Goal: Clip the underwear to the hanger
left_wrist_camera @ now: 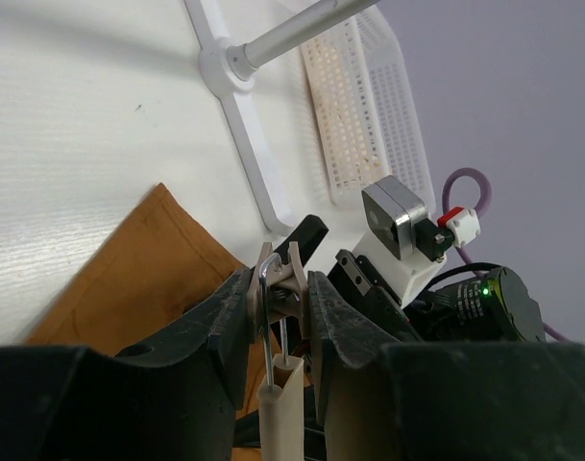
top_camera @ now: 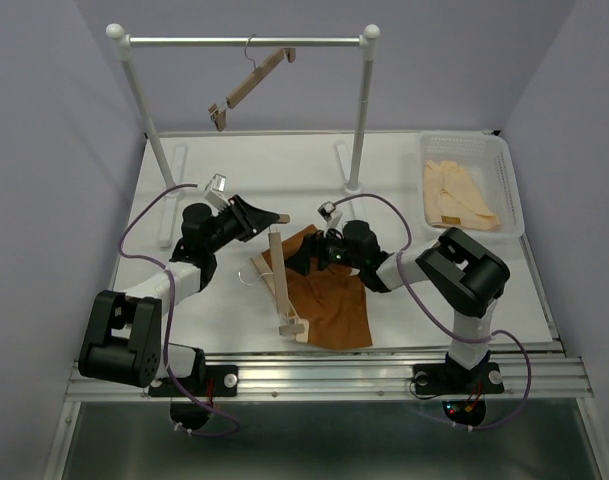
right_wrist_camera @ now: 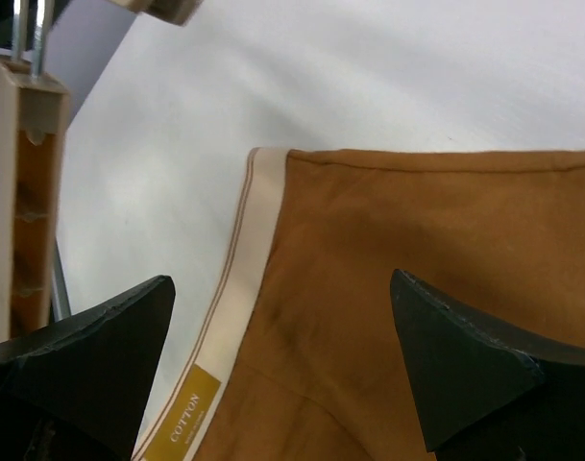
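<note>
The hanger (top_camera: 284,285), a pale wooden bar with a thin wire hook, is held up off the table with its left half over the underwear (top_camera: 334,300). The underwear is rust-brown with a beige waistband (right_wrist_camera: 246,252) and lies flat. My left gripper (top_camera: 268,219) is shut on the clip (left_wrist_camera: 280,277) at the bar's far end, squeezing it between both fingers. My right gripper (top_camera: 306,256) hovers open over the waistband corner of the underwear (right_wrist_camera: 407,240), with nothing between its fingers. The hanger bar (right_wrist_camera: 28,192) stands just left of it.
A second wooden hanger (top_camera: 252,82) hangs tilted on the white rail (top_camera: 244,42) at the back. A white basket (top_camera: 504,165) at the back right holds a peach-cream garment (top_camera: 456,192). The rack's feet (left_wrist_camera: 242,115) lie on the table behind the grippers.
</note>
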### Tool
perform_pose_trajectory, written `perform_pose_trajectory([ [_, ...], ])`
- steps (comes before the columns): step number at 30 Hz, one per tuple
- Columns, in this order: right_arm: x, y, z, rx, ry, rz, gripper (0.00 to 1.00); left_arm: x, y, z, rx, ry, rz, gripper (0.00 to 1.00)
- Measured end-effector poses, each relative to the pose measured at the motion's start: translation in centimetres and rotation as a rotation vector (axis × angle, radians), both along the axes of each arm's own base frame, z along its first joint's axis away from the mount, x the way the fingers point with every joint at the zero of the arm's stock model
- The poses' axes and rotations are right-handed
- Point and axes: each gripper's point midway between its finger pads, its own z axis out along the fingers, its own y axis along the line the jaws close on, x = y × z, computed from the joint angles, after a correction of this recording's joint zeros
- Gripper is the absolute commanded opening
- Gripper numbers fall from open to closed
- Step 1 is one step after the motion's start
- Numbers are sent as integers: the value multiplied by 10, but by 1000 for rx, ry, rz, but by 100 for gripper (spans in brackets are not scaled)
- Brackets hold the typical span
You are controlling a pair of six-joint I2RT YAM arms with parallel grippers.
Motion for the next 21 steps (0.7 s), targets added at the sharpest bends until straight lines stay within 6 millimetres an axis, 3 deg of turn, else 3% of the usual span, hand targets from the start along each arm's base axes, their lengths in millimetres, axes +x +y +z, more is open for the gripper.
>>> perform_pose_trajectory([
  [6, -5, -21, -32, -62, 49, -76, 100, 3, 7, -7, 13, 28, 31, 0],
  [13, 3, -39, -34, -38, 69, -190, 100, 6, 11, -9, 22, 32, 50, 0],
  [21, 8, -92, -34, -62, 116, -431, 100, 7, 12, -20, 56, 29, 22, 0],
])
